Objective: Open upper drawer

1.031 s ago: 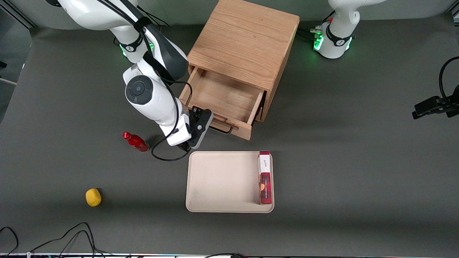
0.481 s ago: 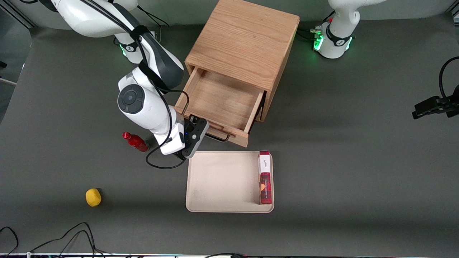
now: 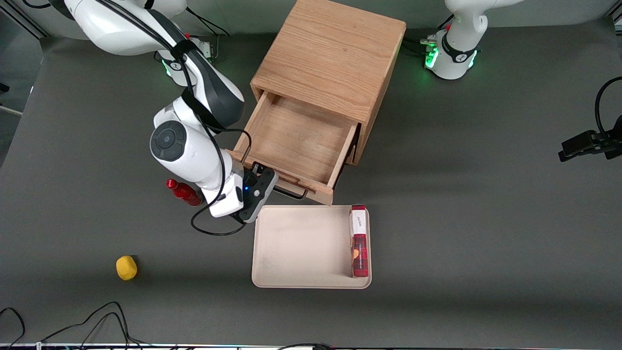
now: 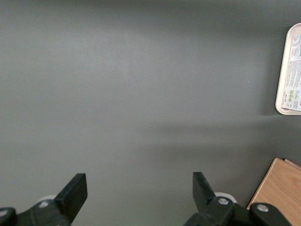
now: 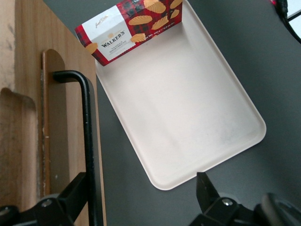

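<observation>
We see the upper drawer (image 3: 296,146) pulled well out of the cabinet (image 3: 335,53), its front edge just short of the tray (image 3: 301,248). Our gripper (image 3: 265,187) sits at the black handle (image 5: 87,141), fingers spread wide with the bar between them. A biscuit box (image 3: 359,240) stands in the tray; a red bottle (image 3: 183,192) lies beside the arm, a yellow ball (image 3: 126,267) nearer the camera.

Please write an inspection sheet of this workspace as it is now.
Surface: dark grey table.
Job's things: light-oak upper drawer pulled well out, nothing seen inside.
Clutter: beige plastic tray holding a red tartan biscuit box; small red bottle; yellow round object.
Grippers: claw open, at the black bar handle.
Cables: black cables at the table's near edge.
Surroundings: second white robot arm at the table's far edge; black device at the right edge.
</observation>
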{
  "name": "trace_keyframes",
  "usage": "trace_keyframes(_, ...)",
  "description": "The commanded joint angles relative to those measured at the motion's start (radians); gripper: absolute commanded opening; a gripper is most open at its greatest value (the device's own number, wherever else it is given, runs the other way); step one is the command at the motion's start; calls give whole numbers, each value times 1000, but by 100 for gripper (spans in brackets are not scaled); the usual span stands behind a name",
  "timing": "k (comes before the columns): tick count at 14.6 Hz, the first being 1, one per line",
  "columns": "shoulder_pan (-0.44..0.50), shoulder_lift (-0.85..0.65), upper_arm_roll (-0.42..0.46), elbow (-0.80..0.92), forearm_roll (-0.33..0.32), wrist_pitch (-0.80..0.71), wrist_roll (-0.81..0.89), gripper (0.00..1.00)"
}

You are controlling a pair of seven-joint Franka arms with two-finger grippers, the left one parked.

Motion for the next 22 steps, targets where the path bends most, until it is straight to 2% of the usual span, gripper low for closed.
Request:
trace_keyframes(1, -18, 27, 8, 36, -6, 27, -27, 100)
trace_keyframes(10, -24, 14, 8, 34, -7, 52, -30, 100)
trace_keyframes(14, -30, -52, 8, 34, -6, 54, -11, 100)
trace_keyframes(19, -108, -183, -12, 23, -1, 44, 42, 100)
trace_keyframes(22, -170, -273, -23, 7, 71, -60, 68, 100)
